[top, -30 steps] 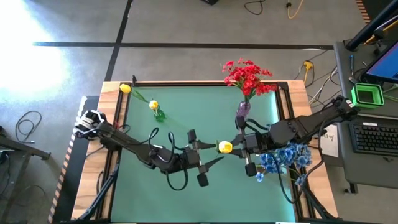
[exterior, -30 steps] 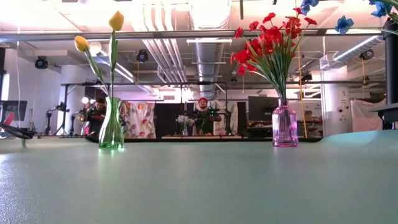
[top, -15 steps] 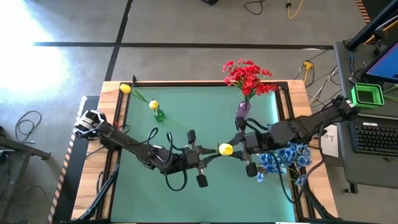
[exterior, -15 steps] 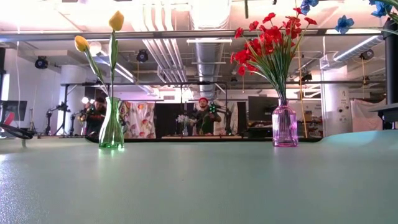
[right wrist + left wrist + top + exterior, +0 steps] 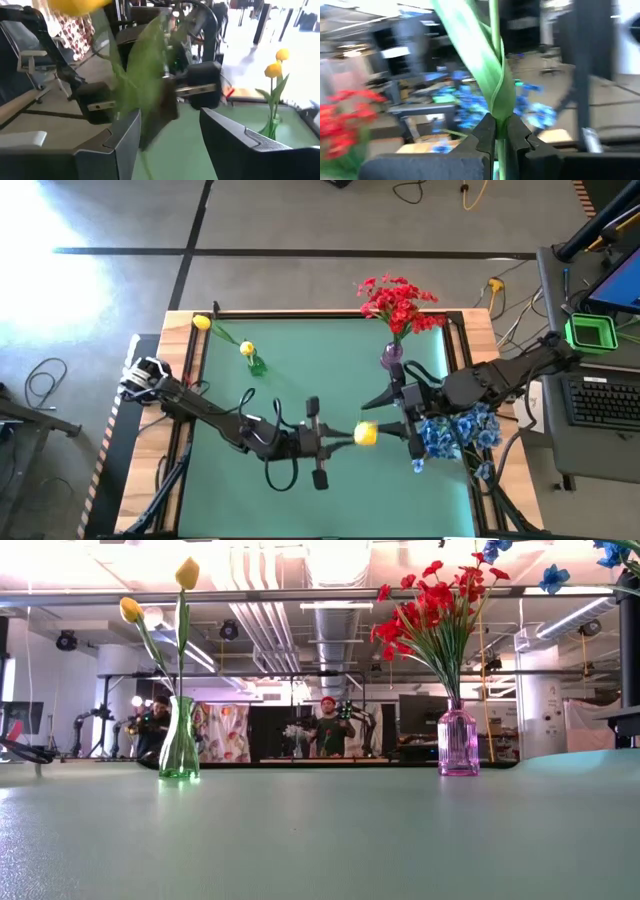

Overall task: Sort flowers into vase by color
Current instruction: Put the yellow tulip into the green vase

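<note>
A yellow flower point(image 5: 365, 434) hangs over the table's middle, and my left gripper point(image 5: 335, 440) is shut on its green stem point(image 5: 497, 107). My right gripper point(image 5: 396, 420) stands open just right of it. The flower's blurred leaf point(image 5: 147, 75) lies between those open fingers, and I cannot tell whether it touches them. A green vase point(image 5: 256, 365) with two yellow flowers stands at the far left point(image 5: 180, 740). A purple vase point(image 5: 457, 740) of red flowers point(image 5: 398, 300) stands at the far right. Blue flowers point(image 5: 455, 430) bunch under the right arm. My left gripper pinches the flower's green stem point(image 5: 498, 131) between its two fingertips, just below where the long leaf wraps round it. The fingers come in level from the table's left and lie across the stem. The stem rises above the fingers, lifted clear of the table.
The green mat point(image 5: 300, 395) has free room between the two vases and along the near edge. A wooden rim point(image 5: 180, 330) frames the table. A desk with a keyboard point(image 5: 605, 400) stands to the right. People point(image 5: 325, 725) show in the room behind.
My left gripper has shut on the yellow flower's stem and taken hold. My right gripper, shut on the flower before, has opened and let go, drawing slightly back toward the table's right edge. The yellow head has shifted a little toward the near edge.
</note>
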Tool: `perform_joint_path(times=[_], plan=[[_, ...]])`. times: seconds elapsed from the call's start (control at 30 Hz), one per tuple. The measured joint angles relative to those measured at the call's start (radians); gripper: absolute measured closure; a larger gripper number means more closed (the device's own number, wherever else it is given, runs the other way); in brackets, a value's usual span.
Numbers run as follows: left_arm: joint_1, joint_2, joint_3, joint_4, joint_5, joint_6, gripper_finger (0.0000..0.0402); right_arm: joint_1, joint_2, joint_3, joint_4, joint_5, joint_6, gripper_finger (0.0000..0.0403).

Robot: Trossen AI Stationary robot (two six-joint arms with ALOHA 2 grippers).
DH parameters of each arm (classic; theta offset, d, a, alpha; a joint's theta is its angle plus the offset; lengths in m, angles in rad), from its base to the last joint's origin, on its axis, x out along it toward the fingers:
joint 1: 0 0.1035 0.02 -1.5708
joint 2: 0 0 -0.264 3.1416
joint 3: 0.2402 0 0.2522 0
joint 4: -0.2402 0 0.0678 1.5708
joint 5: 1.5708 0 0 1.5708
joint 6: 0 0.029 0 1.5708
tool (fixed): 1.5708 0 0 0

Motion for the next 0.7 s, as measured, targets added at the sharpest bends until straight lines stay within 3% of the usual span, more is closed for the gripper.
perform_joint_path(times=[0.07,0.4,0.7], plan=[[-0.004,0.014,-0.018,0.018,0.054,-0.003,0.0401,0.0,-0.012,0.0,-0.036,0.0,0.025,0.0205],[-0.005,0.154,-0.042,0.17,0.06,-0.018,0.0402,0.0,-0.055,0.002,-0.065,0.0,0.073,0.0204],[-0.019,0.188,-0.045,0.2,0.08,-0.053,0.0402,0.0,-0.063,0.002,-0.085,-0.001,0.107,0.0204]])
